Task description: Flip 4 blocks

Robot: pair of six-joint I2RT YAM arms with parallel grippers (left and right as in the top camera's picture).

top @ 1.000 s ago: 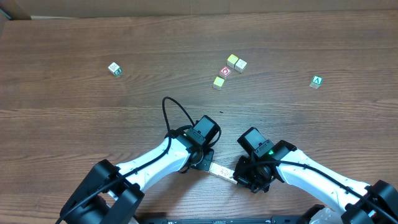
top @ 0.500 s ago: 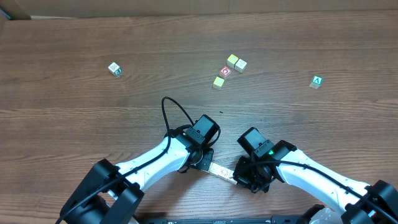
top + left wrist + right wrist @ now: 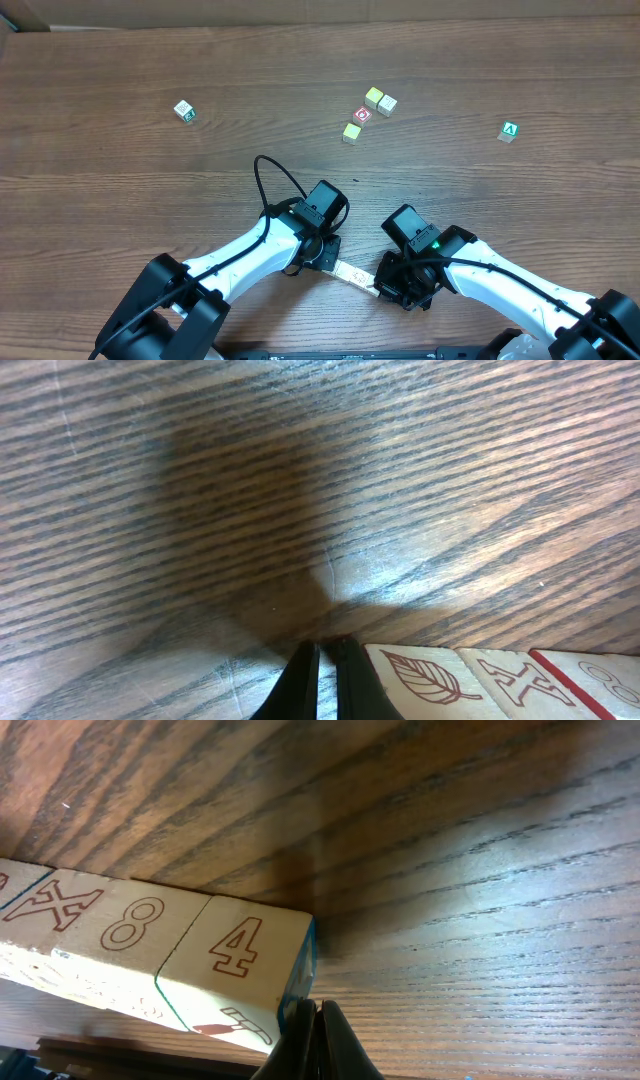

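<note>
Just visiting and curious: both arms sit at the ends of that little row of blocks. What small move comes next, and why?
Probably squeeze the row of blocks gently from both ends and roll it over in one piece. It lies between the arms, with the shut left gripper at its leaf end and the shut right gripper at its 4 end.

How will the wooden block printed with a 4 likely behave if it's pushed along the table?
The 4 block looks like solid, square-edged wood, so it should stay rigid and slide rather than roll. A seam separates it from the 8 block, so it probably shifts independently. The table looks smooth, so it may skid or twist.
</note>
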